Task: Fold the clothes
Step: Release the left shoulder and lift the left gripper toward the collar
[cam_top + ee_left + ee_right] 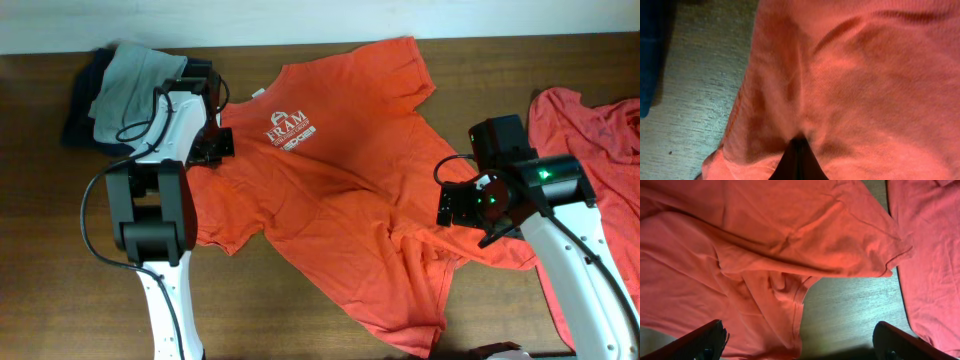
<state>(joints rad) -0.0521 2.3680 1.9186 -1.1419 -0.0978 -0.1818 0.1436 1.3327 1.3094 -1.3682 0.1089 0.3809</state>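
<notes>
Left gripper (799, 145): seen pressed together, clamped on a pinch of the T-shirt (865, 75). Cloth is puckered into creases that run to the tips, close to a hemmed edge. Bare table (695, 90) is seen just beside that edge.

Right gripper (800, 340): held wide apart, nothing gripped. Only the dark fingers (700, 342) are seen, at the bottom corners of the wrist view. It is held above a bunched, folded-over part of the shirt. A strip of wood is seen between the fingers.

The T-shirt is laid front up across the middle of the table, turned at an angle. The white chest logo (290, 130) is exposed. The fabric is flat around the logo and heavily wrinkled toward the right arm (570, 240). One sleeve is spread beside the left arm (155, 200), and the other is pointed at the far edge.

A second T-shirt (590, 130), same orange-red, is crumpled at the right edge, touching the first at one corner.

At the far left corner, a grey garment (135, 80) is piled on a dark blue garment (80, 110), just behind the left arm's wrist.
</notes>
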